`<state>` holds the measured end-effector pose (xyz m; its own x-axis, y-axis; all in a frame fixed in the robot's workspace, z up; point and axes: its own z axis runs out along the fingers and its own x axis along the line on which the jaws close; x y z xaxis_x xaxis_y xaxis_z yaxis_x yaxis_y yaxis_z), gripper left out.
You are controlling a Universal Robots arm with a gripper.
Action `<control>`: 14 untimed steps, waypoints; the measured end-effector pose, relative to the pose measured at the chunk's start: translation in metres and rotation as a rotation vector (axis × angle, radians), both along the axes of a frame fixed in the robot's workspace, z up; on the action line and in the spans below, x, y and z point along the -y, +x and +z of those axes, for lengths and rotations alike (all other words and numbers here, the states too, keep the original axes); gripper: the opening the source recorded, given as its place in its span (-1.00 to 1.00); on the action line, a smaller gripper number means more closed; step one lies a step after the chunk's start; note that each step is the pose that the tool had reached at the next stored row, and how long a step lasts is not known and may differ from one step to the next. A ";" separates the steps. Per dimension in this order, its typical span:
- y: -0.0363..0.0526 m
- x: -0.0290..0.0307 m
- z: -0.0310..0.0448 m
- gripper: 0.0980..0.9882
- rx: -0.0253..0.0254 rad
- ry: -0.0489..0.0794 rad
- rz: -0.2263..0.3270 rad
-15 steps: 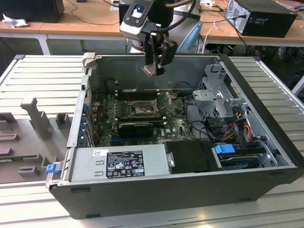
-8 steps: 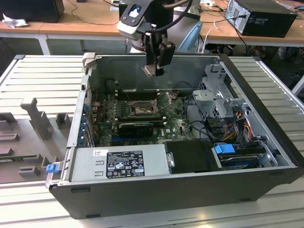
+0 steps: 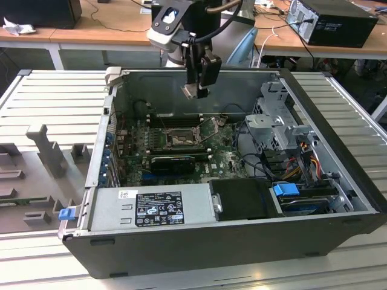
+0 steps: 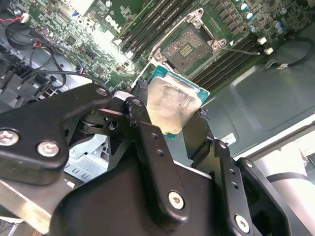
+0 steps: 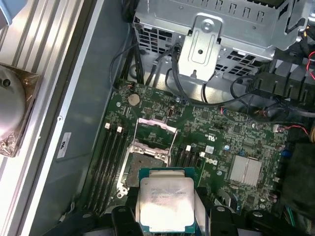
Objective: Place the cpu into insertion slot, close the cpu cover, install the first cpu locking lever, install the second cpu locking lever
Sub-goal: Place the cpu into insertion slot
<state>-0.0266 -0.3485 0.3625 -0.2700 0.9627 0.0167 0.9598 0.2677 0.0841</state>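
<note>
My gripper [image 3: 197, 89] hangs above the motherboard inside the open computer case, shut on the cpu [image 3: 190, 91]. In both wrist views the cpu [image 5: 165, 204] [image 4: 172, 105], a silver square chip on a green base, sits clamped by its edges between the black fingers [image 5: 120, 216]. The insertion slot [image 3: 181, 140] [image 5: 140, 169] [image 4: 189, 49] lies below it with its grey contact field bare. The cpu cover [image 5: 156, 132] is swung open off the socket. A thin locking lever [image 3: 210, 128] stands raised beside the socket.
Black memory slots [image 5: 110, 157] flank the socket. A metal drive cage [image 3: 275, 118] with cables stands at the exterior view's right, a power supply [image 3: 154, 205] and a black card [image 3: 172, 162] lie nearer the front. A grey metal object rests outside the case wall.
</note>
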 end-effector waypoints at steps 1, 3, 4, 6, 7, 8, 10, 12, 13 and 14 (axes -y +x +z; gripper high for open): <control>0.0000 0.0000 -0.0012 -0.03 -0.0001 0.000 0.000; 0.0000 0.0000 -0.0045 -0.03 0.0000 0.000 0.000; 0.0000 0.0000 -0.0063 -0.03 0.0000 0.000 0.000; 0.0001 0.0000 -0.0091 -0.03 -0.0001 0.000 -0.017; 0.0000 0.0000 -0.0097 -0.03 0.0000 0.000 -0.038; 0.0000 0.0000 -0.0102 -0.03 0.0000 0.000 -0.053; 0.0000 0.0000 -0.0135 -0.03 0.0000 -0.001 -0.113; 0.0000 0.0000 -0.0170 -0.03 0.0001 -0.001 -0.170; 0.0000 0.0000 -0.0180 -0.03 0.0000 -0.001 -0.185; 0.0000 0.0000 -0.0195 -0.03 0.0000 -0.002 -0.208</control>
<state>-0.0265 -0.3485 0.3430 -0.0654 0.9977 0.0151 0.9944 0.0639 0.0838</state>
